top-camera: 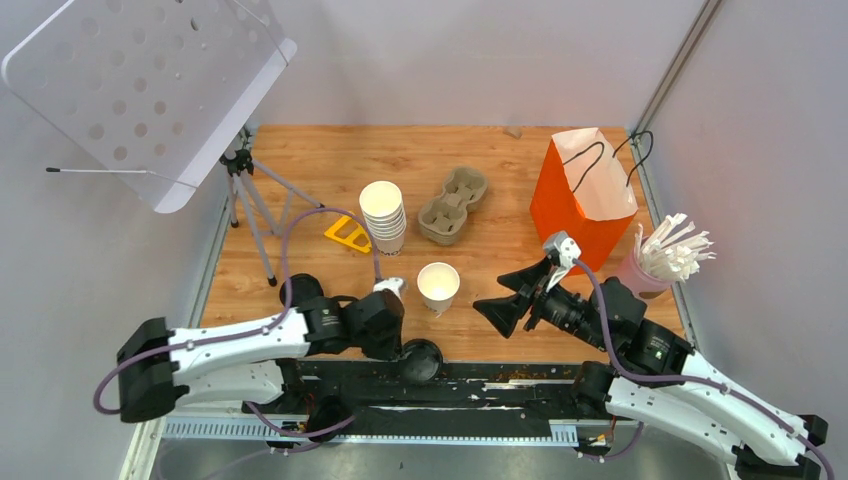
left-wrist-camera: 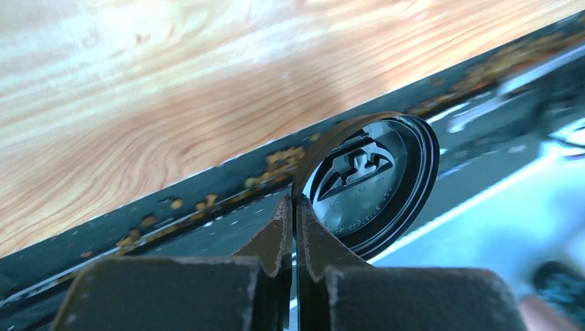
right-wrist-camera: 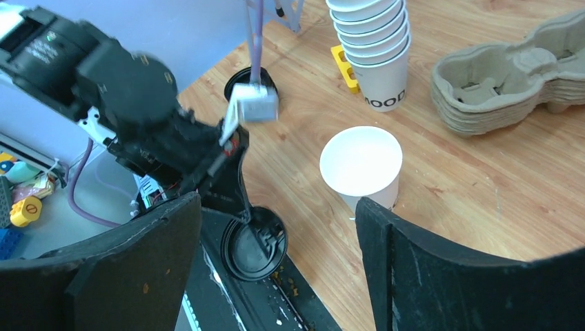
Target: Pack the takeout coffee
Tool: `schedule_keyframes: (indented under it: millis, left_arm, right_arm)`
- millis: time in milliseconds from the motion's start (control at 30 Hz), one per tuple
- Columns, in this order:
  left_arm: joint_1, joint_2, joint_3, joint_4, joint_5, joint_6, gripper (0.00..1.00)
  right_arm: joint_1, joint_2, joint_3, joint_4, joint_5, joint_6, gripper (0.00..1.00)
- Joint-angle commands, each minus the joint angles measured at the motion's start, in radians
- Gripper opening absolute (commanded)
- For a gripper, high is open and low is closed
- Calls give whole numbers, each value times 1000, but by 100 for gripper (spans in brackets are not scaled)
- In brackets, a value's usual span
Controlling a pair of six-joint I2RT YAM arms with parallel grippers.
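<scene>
A single white paper cup (top-camera: 438, 285) stands open, with no lid, on the wooden table; it also shows in the right wrist view (right-wrist-camera: 361, 164). No lidded cup shows in any view. My left gripper (top-camera: 409, 349) is shut on the rim of a loose black lid (top-camera: 421, 361) over the black strip at the table's near edge. The left wrist view shows the jaws (left-wrist-camera: 295, 207) pinching the lid (left-wrist-camera: 372, 179) edge-on. My right gripper (top-camera: 503, 296) is open and empty, right of the cup; in its own view (right-wrist-camera: 276, 207) the cup sits just beyond the fingers.
A stack of lidless white cups (top-camera: 384, 213) and a stack of pulp cup carriers (top-camera: 453, 203) stand behind the cup. An orange paper bag (top-camera: 580, 195) stands open at the right, with a pink holder of white sticks (top-camera: 665, 255) beside it. A tripod (top-camera: 250, 200) stands left.
</scene>
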Motion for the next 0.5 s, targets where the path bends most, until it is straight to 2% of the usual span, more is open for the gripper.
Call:
schedule_keyframes:
  millis: [0,167,267,333,467]
  left_arm:
    - [95,-192,-23,129,57,-101,0]
    - [221,-383,-69,213,186,-202,0]
    - [253,-462,-97,304,238,-297,0]
    - [258,-506,-131,406,249,-386,0]
    - [259,-556,-229,716,258,-588,0]
  right_arm:
    - [7,-15,-21,143,-75,-31,83]
    - [6,-18,-45,292,-145,-172,88]
    - [7,-32,-91,473,-240,-243,92]
    - [7,-46,-134,604,-312,-283,93]
    - [7,-66,-242,877,-405,-385,97]
